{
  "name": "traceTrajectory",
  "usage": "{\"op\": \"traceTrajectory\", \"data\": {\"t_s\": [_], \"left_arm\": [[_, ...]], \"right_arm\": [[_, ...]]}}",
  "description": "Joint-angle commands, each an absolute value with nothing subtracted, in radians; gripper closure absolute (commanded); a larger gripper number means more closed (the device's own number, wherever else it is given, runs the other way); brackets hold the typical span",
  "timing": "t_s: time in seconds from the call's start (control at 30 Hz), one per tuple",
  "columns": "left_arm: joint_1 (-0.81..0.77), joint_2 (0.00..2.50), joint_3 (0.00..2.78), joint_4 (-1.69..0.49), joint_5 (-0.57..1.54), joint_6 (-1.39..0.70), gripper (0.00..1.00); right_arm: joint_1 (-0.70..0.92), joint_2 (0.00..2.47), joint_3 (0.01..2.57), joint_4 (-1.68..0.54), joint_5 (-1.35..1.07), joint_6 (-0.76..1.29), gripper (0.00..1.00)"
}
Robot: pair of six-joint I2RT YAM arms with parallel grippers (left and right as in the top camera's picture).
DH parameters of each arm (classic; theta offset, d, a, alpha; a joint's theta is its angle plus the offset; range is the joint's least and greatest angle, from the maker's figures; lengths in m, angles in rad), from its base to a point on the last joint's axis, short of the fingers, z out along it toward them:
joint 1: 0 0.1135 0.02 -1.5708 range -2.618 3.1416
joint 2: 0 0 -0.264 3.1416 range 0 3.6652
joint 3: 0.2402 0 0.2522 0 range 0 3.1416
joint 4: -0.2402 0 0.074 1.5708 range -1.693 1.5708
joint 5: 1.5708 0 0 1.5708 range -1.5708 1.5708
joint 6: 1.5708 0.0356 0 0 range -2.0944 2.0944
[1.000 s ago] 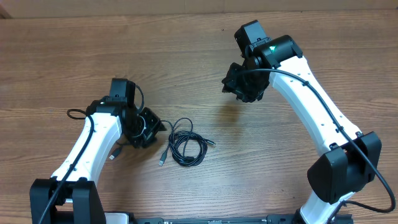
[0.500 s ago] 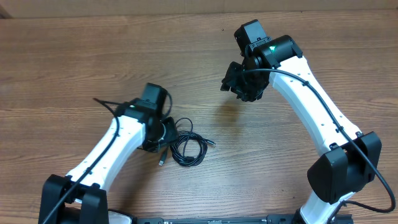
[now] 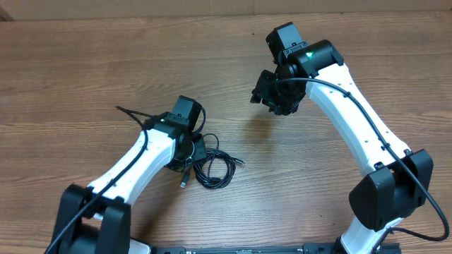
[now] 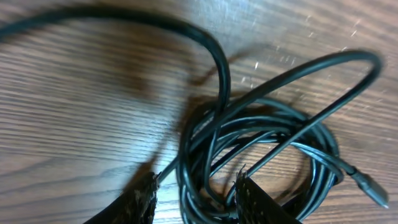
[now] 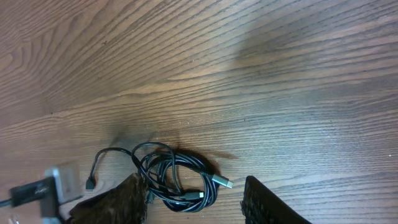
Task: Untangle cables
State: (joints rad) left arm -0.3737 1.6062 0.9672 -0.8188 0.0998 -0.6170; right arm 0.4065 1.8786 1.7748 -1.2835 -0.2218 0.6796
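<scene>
The cables [image 3: 212,168] lie as one small black coil on the wooden table, with loose ends and small plugs [image 3: 183,182] poking out. My left gripper [image 3: 189,154] is low at the coil's left edge. In the left wrist view its jaws [image 4: 196,199] stand apart, and several strands of the cables [image 4: 261,143] run between the fingertips [image 4: 140,202] without being pinched. A plug [image 4: 367,186] lies at the right. My right gripper [image 3: 268,95] hangs open well above the table, up and to the right. The cables [image 5: 180,180] show far below between its fingers [image 5: 267,202].
The left arm's own thicker black cable [image 3: 131,113] sticks out to the left of its wrist. Bare wood [image 3: 318,183] lies to the right of the coil, under the right arm. The table's far edge [image 3: 141,15] runs along the top.
My left arm has moved slightly to the right, and its gripper has come down onto the left edge of the coil. The right arm has stayed where it was.
</scene>
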Motion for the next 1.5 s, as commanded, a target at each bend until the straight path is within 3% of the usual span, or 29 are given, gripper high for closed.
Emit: {"op": "traceTrajectory", "data": {"t_s": [0.0,0.07,0.2,0.33,0.47,0.67,0.87,0.9,0.97,1.13,1.2,1.27,1.47], "left_arm": [[-0.376,1.655,0.968,-0.810,0.207,-0.598,0.62],[-0.376,1.673,0.968,-0.807,0.219,-0.605,0.69],[-0.376,1.697,0.968,-0.807,0.217,-0.609,0.72],[-0.376,1.702,0.968,-0.807,0.203,-0.608,0.96],[-0.368,1.702,0.971,-0.803,0.153,-0.562,0.96],[-0.319,1.701,1.048,-0.813,0.002,-0.213,0.96],[-0.311,1.701,1.203,-0.805,-0.177,-0.035,0.96],[-0.311,1.701,1.225,-0.805,-0.188,-0.023,0.89],[-0.311,1.701,1.273,-0.812,-0.184,-0.029,0.59],[-0.311,1.702,1.308,-0.889,-0.074,-0.128,0.19],[-0.308,1.702,1.304,-0.933,-0.041,-0.209,0.16],[-0.308,1.702,1.291,-0.978,0.003,-0.374,0.24],[-0.309,1.702,1.183,-0.934,0.018,-0.750,0.24]], "right_arm": [[0.406,1.856,1.793,-1.280,-0.224,0.675,0.51],[0.406,1.856,1.793,-1.280,-0.224,0.675,0.51],[0.406,1.856,1.793,-1.280,-0.212,0.675,0.51],[0.406,1.856,1.793,-1.280,-0.210,0.675,0.51],[0.406,1.856,1.793,-1.280,-0.210,0.675,0.51],[0.406,1.856,1.793,-1.265,-0.210,0.675,0.51],[0.406,1.856,1.793,-1.253,-0.210,0.675,0.50],[0.406,1.856,1.793,-1.253,-0.210,0.675,0.50],[0.406,1.856,1.793,-1.253,-0.210,0.675,0.46],[0.406,1.856,1.793,-1.253,-0.210,0.675,0.45],[0.406,1.856,1.793,-1.253,-0.209,0.675,0.44],[0.406,1.856,1.793,-1.250,-0.194,0.675,0.43],[0.406,1.856,1.793,-1.250,-0.176,0.675,0.41]]}}
